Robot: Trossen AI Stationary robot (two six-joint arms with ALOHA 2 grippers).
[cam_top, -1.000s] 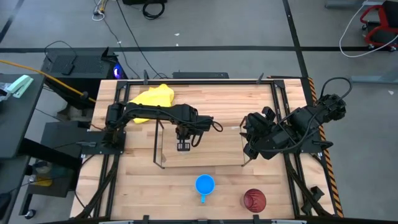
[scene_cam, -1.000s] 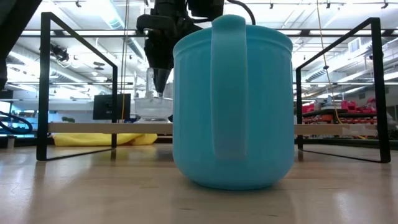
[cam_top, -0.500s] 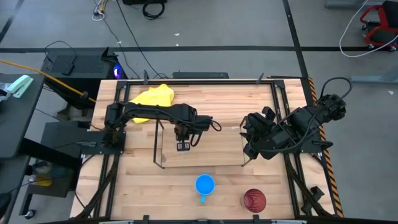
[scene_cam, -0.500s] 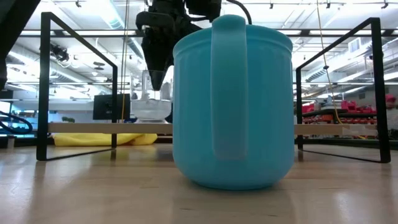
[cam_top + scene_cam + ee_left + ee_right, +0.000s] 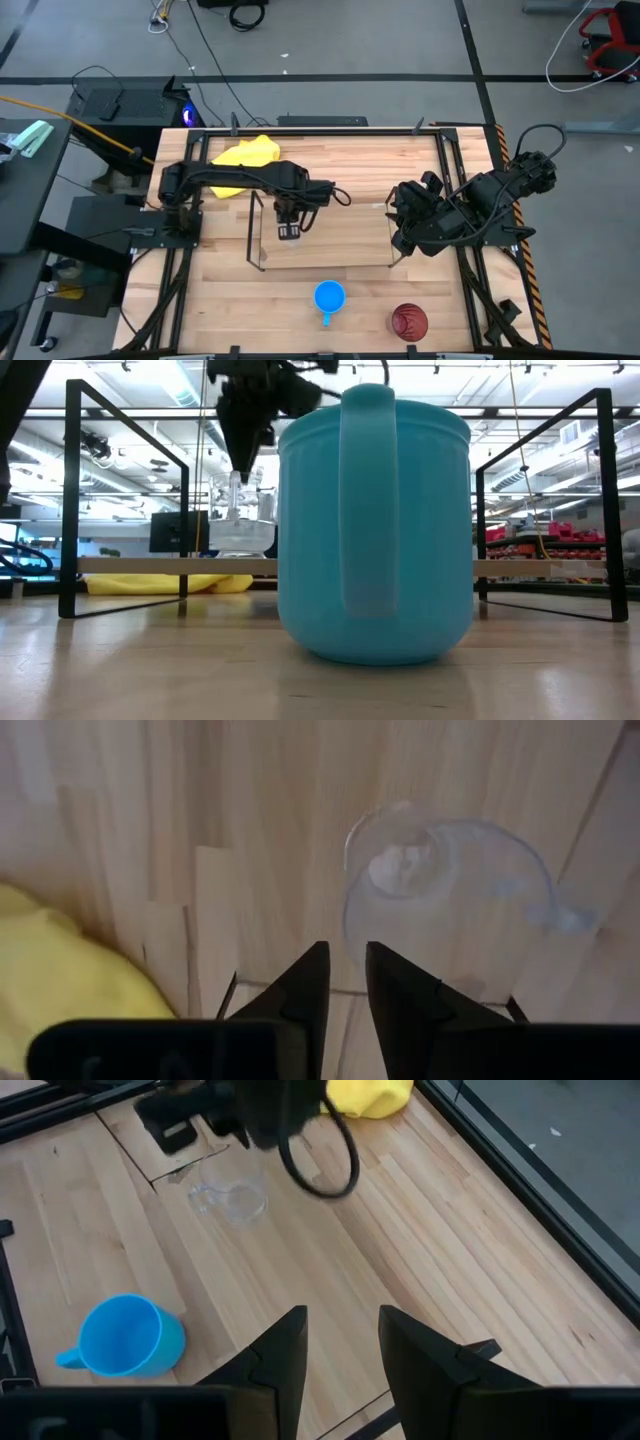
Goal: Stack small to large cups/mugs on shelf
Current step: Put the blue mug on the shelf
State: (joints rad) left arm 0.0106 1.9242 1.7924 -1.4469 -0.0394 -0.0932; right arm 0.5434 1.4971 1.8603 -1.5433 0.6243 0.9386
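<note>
The small clear cup stands upright on its base inside the black wire shelf, near its far left part. It also shows in the low view and the right wrist view. My left gripper hangs just above the cup's rim, fingers pointing down with a narrow gap, holding nothing. The blue mug and the dark red cup stand on the table near its front edge. My right gripper waits open at the shelf's right end.
A yellow cloth lies at the table's far left. The shelf's two upright end frames rise on either side of the cup. Black rails run along the table's edges. Bare wood lies between the shelf and the two front cups.
My left gripper has risen and drawn toward the table's left edge, its fingertips now above the clear cup's rim rather than down at it. The cup stays standing in the shelf.
</note>
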